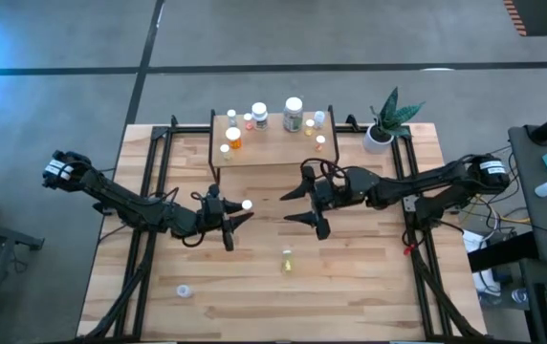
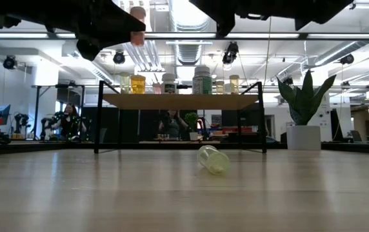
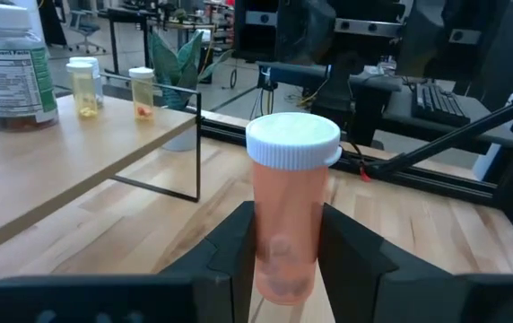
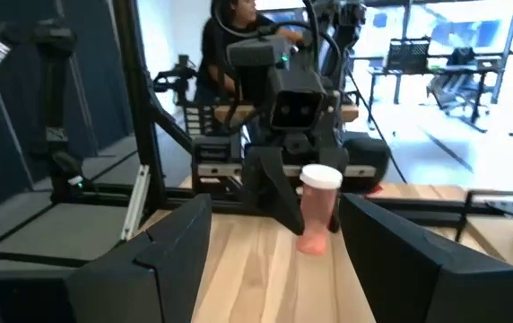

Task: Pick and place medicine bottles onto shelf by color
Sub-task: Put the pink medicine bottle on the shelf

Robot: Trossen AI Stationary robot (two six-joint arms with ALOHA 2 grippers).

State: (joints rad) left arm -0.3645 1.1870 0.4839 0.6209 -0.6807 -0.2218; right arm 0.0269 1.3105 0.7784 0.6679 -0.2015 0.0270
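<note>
A pink medicine bottle [image 3: 288,215] with a white cap stands upright in the air over the table's middle, with my left gripper [image 1: 240,212] shut on it. It also shows high up in the low view as the pink bottle [image 2: 137,26]. My right gripper [image 1: 302,208] hangs open just to its right, facing it, with nothing between its fingers [image 4: 171,256]. The shelf [image 1: 273,155] stands at the far edge and carries several bottles [image 1: 293,115]. A yellow bottle [image 1: 286,260] lies on its side on the table nearer the front. My left gripper pinches the pink bottle's lower body [image 3: 285,265] between its two fingers [image 3: 225,256], one on each side. The fingers reach level from the table's left and lie across the bottle. The bottle stands upright, cap up, lifted clear of the table.
A potted plant [image 1: 383,122] stands right of the shelf at the far right corner. A small white cap [image 1: 185,290] lies near the front left. Black frame rails [image 1: 144,220] run along both table sides. Bare wood lies between the shelf and the yellow bottle.
</note>
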